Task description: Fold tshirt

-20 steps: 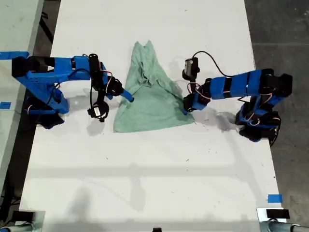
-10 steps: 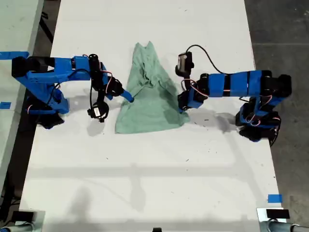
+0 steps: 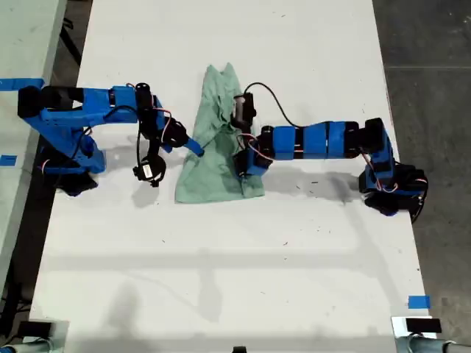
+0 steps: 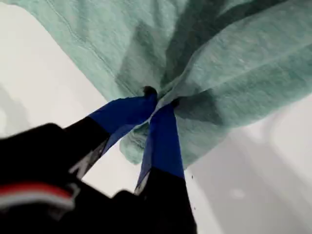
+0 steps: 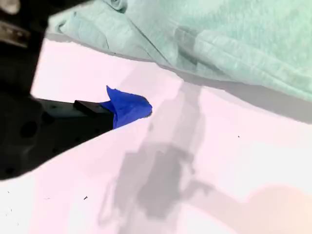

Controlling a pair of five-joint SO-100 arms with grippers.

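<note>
The pale mint tshirt (image 3: 215, 180) lies bunched on the white table (image 3: 221, 279), narrow at the far end and wider toward the near end. My first gripper (image 4: 158, 100) is shut on a fold of the tshirt (image 4: 234, 58); in the exterior view this gripper (image 3: 243, 168) reaches in from the right and sits over the cloth's middle. My second gripper (image 3: 196, 147) comes from the exterior view's left and rests at the cloth's left edge. Its wrist view shows one blue fingertip (image 5: 127, 108) alone over bare table, a short way from the tshirt (image 5: 219, 34), holding nothing.
The arm bases stand at the exterior view's left (image 3: 62, 154) and right (image 3: 394, 187) table edges. Blue tape (image 3: 418, 301) marks the near right corner in that view. A second pale table (image 3: 22, 44) sits beyond the left edge.
My first gripper has swept toward the exterior view's left, dragging the tshirt's right edge over its middle, so the cloth is narrower. My second gripper has stayed put.
</note>
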